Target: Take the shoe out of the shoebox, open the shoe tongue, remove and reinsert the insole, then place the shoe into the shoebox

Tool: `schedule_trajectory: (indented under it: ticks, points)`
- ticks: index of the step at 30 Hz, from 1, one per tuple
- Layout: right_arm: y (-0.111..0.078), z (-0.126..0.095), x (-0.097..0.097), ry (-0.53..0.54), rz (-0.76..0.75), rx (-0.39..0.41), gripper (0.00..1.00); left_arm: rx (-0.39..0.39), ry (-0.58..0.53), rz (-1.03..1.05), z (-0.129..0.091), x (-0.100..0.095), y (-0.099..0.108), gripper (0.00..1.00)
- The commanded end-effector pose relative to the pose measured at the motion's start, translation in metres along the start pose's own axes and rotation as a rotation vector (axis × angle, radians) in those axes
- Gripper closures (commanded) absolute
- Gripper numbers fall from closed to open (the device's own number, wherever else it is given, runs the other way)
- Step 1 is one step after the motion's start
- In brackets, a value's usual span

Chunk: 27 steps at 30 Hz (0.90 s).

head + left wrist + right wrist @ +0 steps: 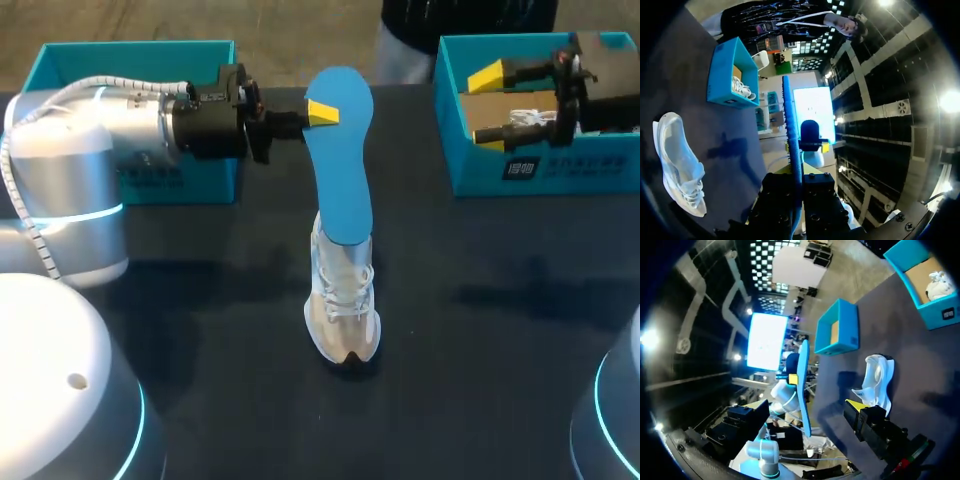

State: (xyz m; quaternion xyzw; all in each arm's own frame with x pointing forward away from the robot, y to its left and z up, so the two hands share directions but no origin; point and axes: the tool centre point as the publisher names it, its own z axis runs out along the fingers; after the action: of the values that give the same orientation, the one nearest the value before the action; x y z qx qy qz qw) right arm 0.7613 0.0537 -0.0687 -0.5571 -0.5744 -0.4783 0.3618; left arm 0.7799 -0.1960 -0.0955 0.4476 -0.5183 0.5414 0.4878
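My left gripper [318,113] is shut on a blue insole [343,160] and holds it by one end above the table's middle. In the left wrist view the insole [791,130] runs edge-on out from between the fingers. A white shoe [345,305] stands on the dark table with its toe toward the near edge. The insole's low end overlaps its opening in the head view. In the right wrist view the insole [803,385] hangs apart from the shoe [878,380]. My right gripper [490,108] stands wide open over the right shoebox [560,175], holding nothing.
A second white shoe [535,118] lies in the right shoebox. Another teal shoebox [150,180] stands at the back left, partly behind my left arm. The dark table [480,380] spreads around the shoe.
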Motion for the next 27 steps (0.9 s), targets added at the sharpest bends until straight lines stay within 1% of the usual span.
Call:
schedule_trajectory:
  ticks: [1, 3, 11, 22, 27]
  points:
    - [-0.005, 0.003, 0.02, -0.154, 0.015, -0.013, 0.0, 0.011, 0.001, 0.003, 0.002, -0.001, 0.001, 1.0]
    - [-0.007, 0.006, 0.027, -0.214, 0.018, -0.021, 0.0, 0.015, 0.0, 0.005, 0.002, -0.001, 0.001, 1.0]
    - [-0.012, 0.023, 0.049, -0.421, 0.023, -0.009, 0.0, 0.015, 0.0, 0.005, 0.002, -0.001, 0.001, 1.0]
    - [-0.016, 0.045, 0.072, -0.636, 0.028, 0.003, 0.0, 0.015, 0.0, 0.005, 0.002, -0.001, 0.001, 1.0]
    - [-0.013, 0.055, 0.076, -0.698, 0.031, 0.028, 0.0, 0.015, 0.0, 0.005, 0.002, -0.001, 0.001, 1.0]
